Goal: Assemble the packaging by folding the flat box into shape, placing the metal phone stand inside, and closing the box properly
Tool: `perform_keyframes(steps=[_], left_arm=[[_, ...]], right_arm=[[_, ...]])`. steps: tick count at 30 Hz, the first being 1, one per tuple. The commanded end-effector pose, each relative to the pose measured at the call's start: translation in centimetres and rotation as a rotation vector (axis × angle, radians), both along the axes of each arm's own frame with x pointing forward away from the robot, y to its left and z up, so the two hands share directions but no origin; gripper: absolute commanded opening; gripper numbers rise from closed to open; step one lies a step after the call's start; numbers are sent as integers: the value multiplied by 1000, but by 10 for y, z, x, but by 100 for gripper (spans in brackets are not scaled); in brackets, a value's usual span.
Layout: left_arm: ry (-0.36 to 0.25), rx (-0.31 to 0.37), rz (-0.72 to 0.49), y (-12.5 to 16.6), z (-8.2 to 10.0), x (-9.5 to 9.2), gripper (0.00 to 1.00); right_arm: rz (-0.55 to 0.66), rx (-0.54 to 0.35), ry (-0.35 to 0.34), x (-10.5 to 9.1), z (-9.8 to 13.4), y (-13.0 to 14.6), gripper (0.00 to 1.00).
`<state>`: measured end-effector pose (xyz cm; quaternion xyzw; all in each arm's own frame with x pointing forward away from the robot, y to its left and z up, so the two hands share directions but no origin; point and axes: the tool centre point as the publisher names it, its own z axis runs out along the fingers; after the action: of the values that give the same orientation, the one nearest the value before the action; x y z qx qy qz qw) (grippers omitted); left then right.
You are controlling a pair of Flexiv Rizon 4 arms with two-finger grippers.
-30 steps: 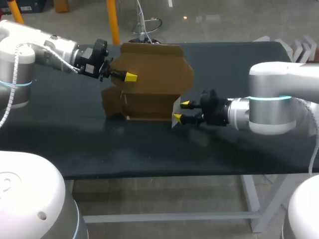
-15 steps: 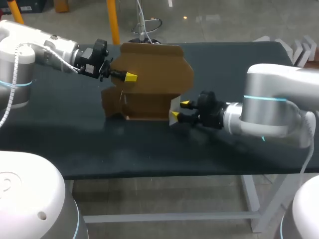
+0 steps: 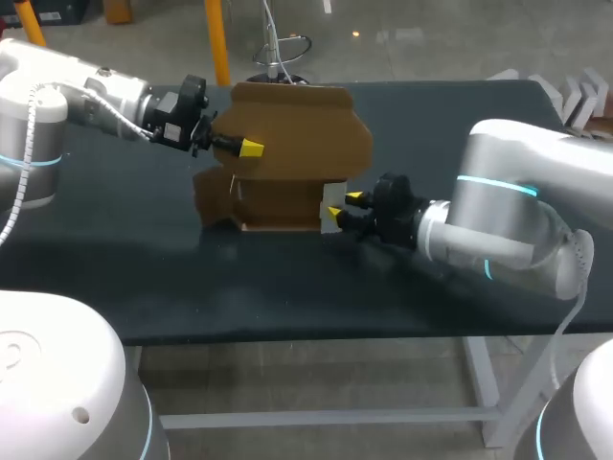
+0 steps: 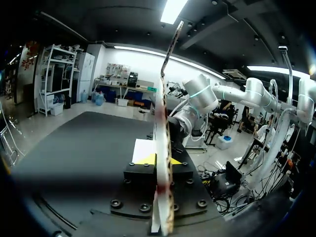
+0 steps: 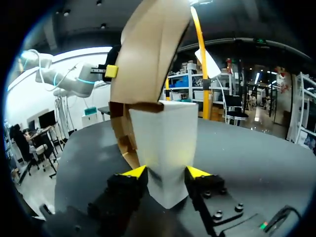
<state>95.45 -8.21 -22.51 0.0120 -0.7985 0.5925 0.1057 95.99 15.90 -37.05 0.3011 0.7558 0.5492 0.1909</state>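
Right tool (image 3: 343, 205) has been shifted inward toward the box (image 3: 297, 144) and slightly further from the desk's (image 3: 287, 287) near edge. White flap (image 3: 330, 206) at the box's right end, seen between the tool's fingers in the right wrist view, has been swung from angled outward to nearly flat against the box end. Right arm (image 3: 498, 206) has been brought further in over the desk, elbow lowered.

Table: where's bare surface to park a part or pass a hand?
Free: the front strip of the table between box and near edge, and the far right corner behind the right arm. Crowded: mid-table, where left end effector and right end effector grip the box.
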Motion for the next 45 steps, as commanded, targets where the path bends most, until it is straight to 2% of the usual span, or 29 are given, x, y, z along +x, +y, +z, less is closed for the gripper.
perform_keyframes(steps=[1, 6, 10, 17, 30, 35, 38, 40, 43, 45], left_arm=[[1, 2, -3, -2, -2, -1, 0], [1, 2, -3, -2, -2, -1, 0], [1, 2, -3, -2, -2, -1, 0], [1, 2, -3, -2, -2, -1, 0], [1, 2, -3, -2, -2, -1, 0], [1, 2, -3, -2, -2, -1, 0], [1, 2, -3, -2, -2, -1, 0], [1, 2, -3, -2, -2, -1, 0], [1, 2, -3, -2, -2, -1, 0], [1, 2, -3, -2, -2, -1, 0]], right_arm=[[-177, -38, -36, 4, -4, 11, 50], [-234, -35, -30, 8, -6, 12, 51], [-273, -38, -29, 12, -6, 14, 62], [-332, -45, -15, 19, -8, 17, 50], [-460, -26, -12, 26, -9, 15, 44], [-505, -31, -10, 27, -8, 15, 35], [-530, -38, -6, 27, -7, 15, 22], [-545, -47, -6, 27, -7, 15, 6], [-567, -61, -5, 26, -6, 15, 0], [-578, -65, -1, 25, -5, 15, 0]])
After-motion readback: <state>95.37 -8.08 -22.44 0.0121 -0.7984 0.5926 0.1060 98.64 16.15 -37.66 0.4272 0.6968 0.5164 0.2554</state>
